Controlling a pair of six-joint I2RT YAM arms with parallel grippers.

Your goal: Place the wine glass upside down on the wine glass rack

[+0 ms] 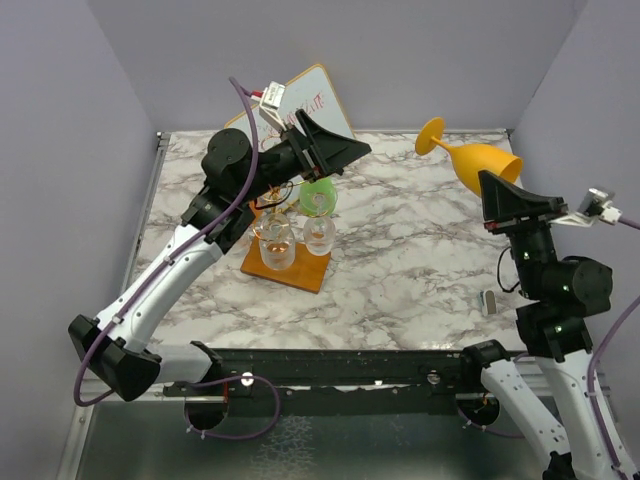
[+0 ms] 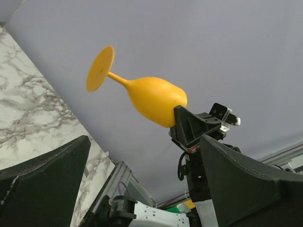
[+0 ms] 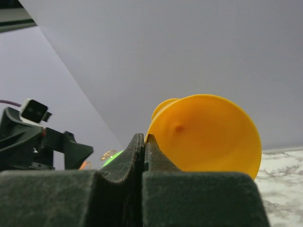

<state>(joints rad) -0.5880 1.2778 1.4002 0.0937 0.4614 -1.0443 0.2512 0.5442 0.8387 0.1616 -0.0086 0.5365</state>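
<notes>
High at right | right gripper (image 1: 490, 185) clamped on wine glass (image 1: 480, 158) rim | left gripper (image 1: 345, 150) fingers apart, empty | step: carrying | next: hand wine glass to left gripper

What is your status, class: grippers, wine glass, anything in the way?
Right gripper shut on orange wine glass rim, glass aloft, tilted. Left gripper open above wine glass rack, crowding it. Rack already carries other glasses.

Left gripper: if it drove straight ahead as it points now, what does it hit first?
Likely the orange wine glass pinched in the right gripper, or that gripper itself; depth is unclear.
</notes>
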